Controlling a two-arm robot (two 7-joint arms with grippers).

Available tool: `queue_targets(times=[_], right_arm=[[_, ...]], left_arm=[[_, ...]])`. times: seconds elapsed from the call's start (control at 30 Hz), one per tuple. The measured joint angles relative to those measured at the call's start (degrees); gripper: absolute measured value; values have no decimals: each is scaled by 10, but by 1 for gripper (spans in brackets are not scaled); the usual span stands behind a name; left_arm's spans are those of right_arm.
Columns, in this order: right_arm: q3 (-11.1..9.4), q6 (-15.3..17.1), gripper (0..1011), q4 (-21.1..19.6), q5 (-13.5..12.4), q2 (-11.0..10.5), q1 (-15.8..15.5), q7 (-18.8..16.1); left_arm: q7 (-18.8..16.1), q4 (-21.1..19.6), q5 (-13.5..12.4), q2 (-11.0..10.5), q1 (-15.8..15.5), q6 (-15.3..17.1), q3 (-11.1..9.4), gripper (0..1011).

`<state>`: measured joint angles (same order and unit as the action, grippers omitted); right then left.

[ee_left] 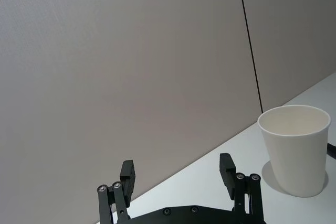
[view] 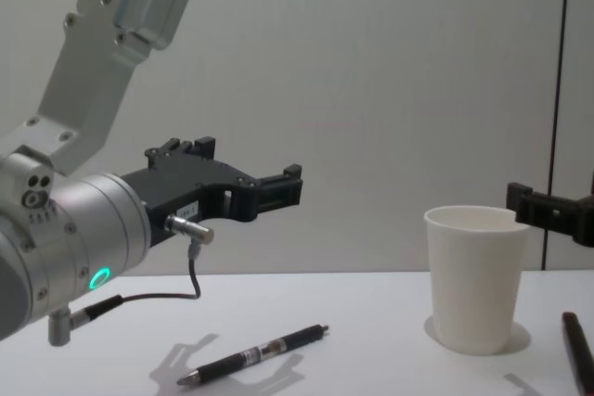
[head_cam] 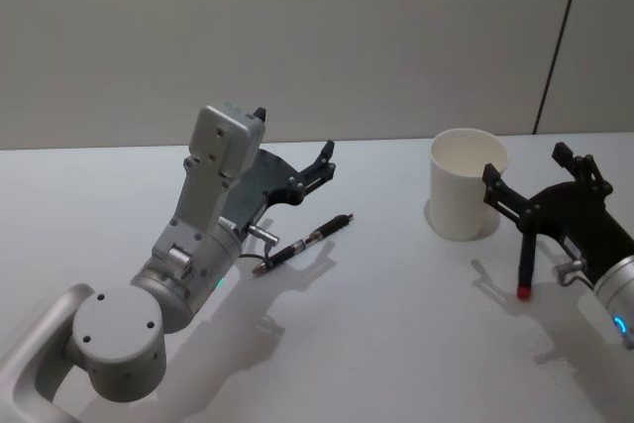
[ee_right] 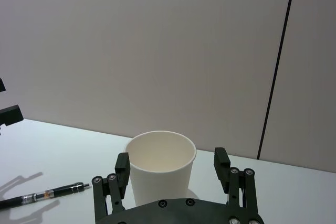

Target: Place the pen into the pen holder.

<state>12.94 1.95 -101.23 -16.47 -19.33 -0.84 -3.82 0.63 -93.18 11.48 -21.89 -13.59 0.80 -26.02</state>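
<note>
The black pen [head_cam: 302, 243] lies flat on the white table [head_cam: 376, 344], left of centre, also seen in the chest view [view: 255, 354] and the right wrist view [ee_right: 44, 195]. My left gripper [head_cam: 293, 141] hangs open above it, well off the table, holding nothing [ee_left: 177, 170]. The pen holder [head_cam: 468, 185], a white paper cup, stands upright at the right [view: 473, 275]. My right gripper [head_cam: 528, 165] is open just beside the cup, which sits right before its spread fingers [ee_right: 122, 165].
A black stick with a red tip [head_cam: 524, 264] is beside the right gripper, near the table's right side. A plain wall with a dark vertical seam [head_cam: 560, 42] runs behind the table. Bare table surface lies between pen and cup.
</note>
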Motion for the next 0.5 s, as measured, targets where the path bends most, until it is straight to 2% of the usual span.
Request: queue_targets(times=[0.5], right_arm=[[-3, 5, 1002, -10, -5, -4, -9, 7]], left_arm=[[0, 0, 0, 0, 0, 0, 0, 1001]])
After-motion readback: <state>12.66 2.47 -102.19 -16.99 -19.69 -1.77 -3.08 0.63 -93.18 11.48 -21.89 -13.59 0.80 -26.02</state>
